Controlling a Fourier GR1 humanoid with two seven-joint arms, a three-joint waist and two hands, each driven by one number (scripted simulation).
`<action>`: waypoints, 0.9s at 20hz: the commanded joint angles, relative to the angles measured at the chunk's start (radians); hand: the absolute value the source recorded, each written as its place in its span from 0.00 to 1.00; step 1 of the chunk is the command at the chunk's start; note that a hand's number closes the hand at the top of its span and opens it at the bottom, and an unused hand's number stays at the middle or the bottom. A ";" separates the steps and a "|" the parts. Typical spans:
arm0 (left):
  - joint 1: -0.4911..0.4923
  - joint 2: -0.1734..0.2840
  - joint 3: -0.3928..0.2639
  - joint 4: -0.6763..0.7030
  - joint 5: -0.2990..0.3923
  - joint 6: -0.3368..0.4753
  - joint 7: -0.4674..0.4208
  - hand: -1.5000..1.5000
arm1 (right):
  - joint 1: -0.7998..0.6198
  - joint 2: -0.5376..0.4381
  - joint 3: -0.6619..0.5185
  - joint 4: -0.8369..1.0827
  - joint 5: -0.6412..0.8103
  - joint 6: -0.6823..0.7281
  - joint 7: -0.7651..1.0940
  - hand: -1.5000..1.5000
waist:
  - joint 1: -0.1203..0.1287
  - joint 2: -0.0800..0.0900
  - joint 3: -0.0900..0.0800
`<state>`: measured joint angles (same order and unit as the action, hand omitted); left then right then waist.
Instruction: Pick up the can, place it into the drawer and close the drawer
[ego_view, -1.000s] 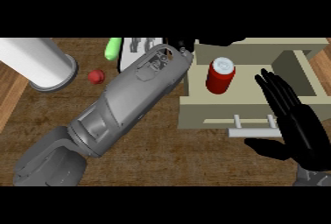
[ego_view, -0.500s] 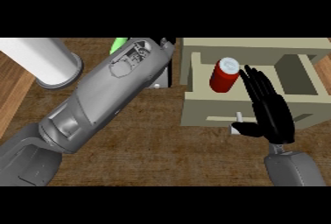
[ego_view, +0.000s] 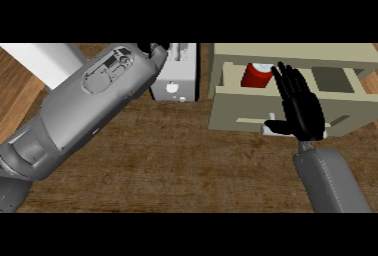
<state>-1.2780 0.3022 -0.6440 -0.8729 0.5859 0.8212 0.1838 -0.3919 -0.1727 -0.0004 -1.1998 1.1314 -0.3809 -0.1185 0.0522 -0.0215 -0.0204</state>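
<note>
A: What has changed since half a second ago?

B: The right hand (ego_view: 301, 107) has drawn in over the drawer (ego_view: 235, 102); its palm now covers the front panel and its fingertips reach past the can (ego_view: 256, 76). The left forearm (ego_view: 74, 117) has swung further across, so the green thing seen earlier at twelve o'clock is gone from sight, and the white cylinder (ego_view: 55, 62) shows less of itself.

A: And the can?

B: It stands in the drawer's left compartment, at about one o'clock in the view. It is red with a pale top, upright, seen at a slant, with more of its side showing than its top.

A: How is the right hand held?

B: Fingers straight and close together, pointing toward twelve o'clock, flat over the drawer front. It grips nothing. Its fingers lie just beside the can on the can's three o'clock side; I cannot tell whether they touch it.

A: The left hand?

B: Only a dark scrap of it (ego_view: 153, 49) shows at twelve o'clock, past the end of the forearm. Whether its fingers are curled or straight I cannot tell.

A: Anything else hard to read?

B: The drawer's handle is mostly covered by the right palm. A pale grey box (ego_view: 176, 75) beside the drawer is partly hidden by the left forearm. The wooden counter's left edge is in view.
</note>
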 joint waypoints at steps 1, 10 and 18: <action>0.048 0.064 0.002 -0.076 -0.013 -0.011 0.027 0.00 | -0.055 0.008 -0.027 0.201 0.035 -0.052 0.003 0.00 | 0.008 0.024 0.021; 0.149 0.148 0.008 -0.216 -0.027 -0.036 0.077 0.00 | -0.266 0.043 -0.109 0.470 0.073 -0.243 0.018 0.00 | 0.025 0.031 0.022; 0.251 0.178 0.012 -0.321 -0.050 -0.040 0.087 0.00 | -0.478 0.020 -0.181 0.724 0.091 -0.374 0.016 0.00 | 0.033 0.041 0.023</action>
<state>-1.0792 0.4516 -0.6420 -1.1393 0.5383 0.7964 0.2700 -0.8075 -0.1828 -0.1610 -0.5994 1.2184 -0.6809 -0.1029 0.0712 0.0049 -0.0075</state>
